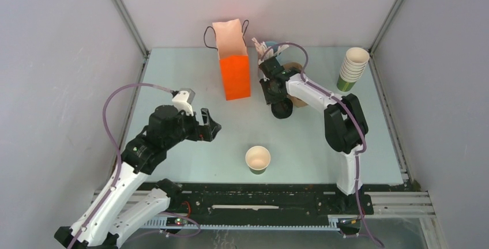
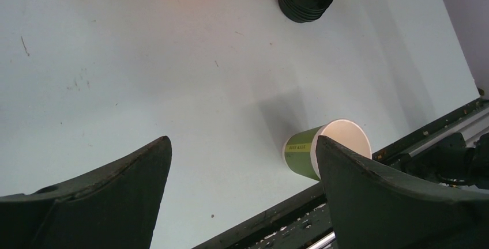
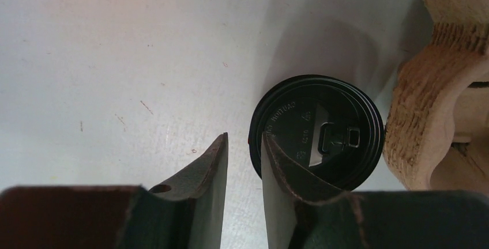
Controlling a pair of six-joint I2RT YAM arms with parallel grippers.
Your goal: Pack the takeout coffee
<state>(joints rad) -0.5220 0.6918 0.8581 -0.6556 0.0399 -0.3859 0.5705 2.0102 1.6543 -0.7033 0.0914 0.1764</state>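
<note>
Top external view: the green cup (image 1: 258, 159) stands alone near the front edge of the table (image 1: 190, 162), about in the middle. Its top is open, with no lid on it. It is in no holder and nothing touches it.

To its left, the left gripper (image 1: 212, 125) hangs over the table with its two fingers far apart and nothing between them. In the left wrist view the cup shows just beside the right-hand finger.

At the back, the right gripper (image 3: 243, 139) is at a stack of black lids (image 3: 317, 139). Its fingers are only a little apart. One finger is over the top lid and the other is just outside its edge. I cannot tell if they touch it. A brown cardboard holder (image 3: 444, 87) sits just beside the lids.

An orange bag (image 1: 236, 76) stands at the back, and a stack of cups (image 1: 353, 64) is in the far right corner.
</note>
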